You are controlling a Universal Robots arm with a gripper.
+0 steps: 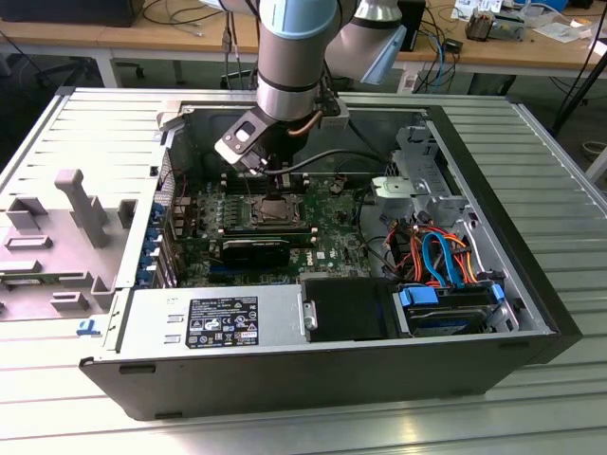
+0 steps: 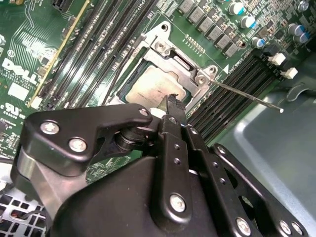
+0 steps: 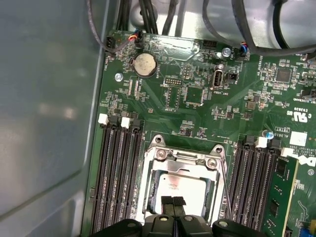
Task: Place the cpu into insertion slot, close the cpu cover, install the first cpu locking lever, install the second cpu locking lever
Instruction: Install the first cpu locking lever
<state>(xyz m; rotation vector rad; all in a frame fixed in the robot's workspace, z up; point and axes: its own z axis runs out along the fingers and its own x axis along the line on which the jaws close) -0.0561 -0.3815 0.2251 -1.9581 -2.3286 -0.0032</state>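
The cpu (image 3: pixel 181 185) (image 2: pixel 154 89), a silver-grey square, lies flat in the insertion slot (image 3: pixel 156 180) on the green board. The cpu cover (image 3: pixel 185 159) (image 2: pixel 170 49), a silver frame, lies down around it with the chip showing through its window. One thin locking lever (image 2: pixel 247 96) (image 3: pixel 225 183) sticks out from the socket corner over the black memory slots. My gripper (image 3: pixel 173 201) (image 2: pixel 173 101) (image 1: pixel 278 180) hangs shut just above the cover's edge by the chip, its fingers (image 3: pixel 167 202) pressed together with nothing between them. In the exterior view the socket (image 1: pixel 276 210) sits right under the gripper.
Long black memory slots (image 3: pixel 116 173) (image 3: pixel 254 182) flank the socket on both sides. A black expansion card (image 1: pixel 254 250) lies near it. The case wall (image 3: pixel 44 108), cables (image 1: pixel 436 251), a drive bay (image 1: pixel 446 308) and the power supply (image 1: pixel 213 320) surround the board.
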